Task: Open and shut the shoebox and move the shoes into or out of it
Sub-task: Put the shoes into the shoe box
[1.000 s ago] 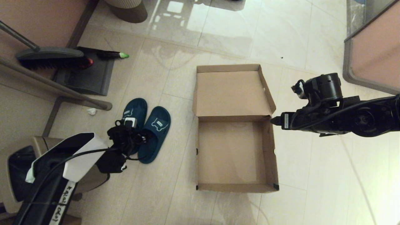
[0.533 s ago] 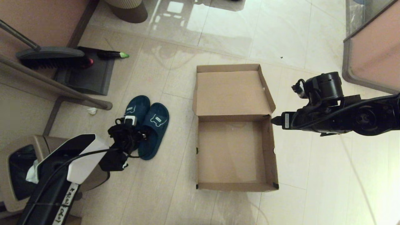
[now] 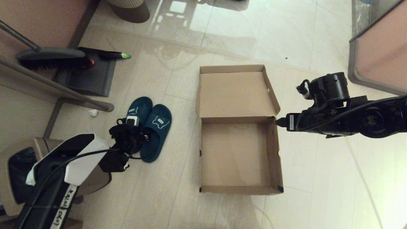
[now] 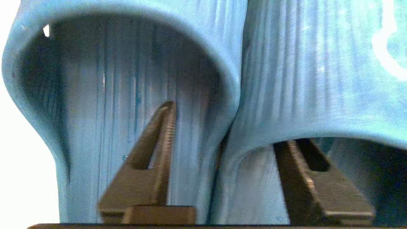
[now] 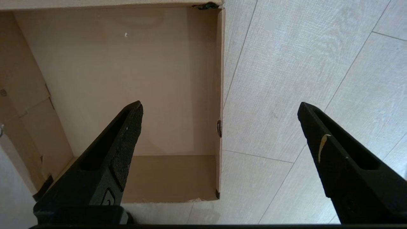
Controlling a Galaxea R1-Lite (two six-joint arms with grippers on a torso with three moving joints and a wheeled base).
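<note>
**Left gripper in the slipper straps; shoebox open on the floor**

The shoebox [image 3: 240, 156] lies open on the tiled floor [image 3: 318, 197], lid flap folded back flat on the far side, dark tape visible at the two near corners. Nothing lies inside the tray (bare cardboard bottom in both head and right wrist views).

The shoes [image 3: 149, 127] sit side by side on the floor to the left of the shoebox, apart from it, toes pointing away from the robot. A white emblem shows on each strap.

The left gripper [image 4: 227, 127] is down at the heel end of the pair. In the left wrist view one of its fingers [image 4: 159, 140] reaches under the strap of one slipper and the other under the strap of its neighbour, with the two inner strap edges between them. The fingers stand apart; whether they press the straps cannot be told.

The right gripper [image 5: 219, 108] hovers just beside the right wall of the shoebox, near the hinge corner, its fingers [image 5: 124, 143] spread wide and holding nothing.

A broom [image 3: 54, 58] and dustpan [image 3: 86, 79] lie at far left.
</note>
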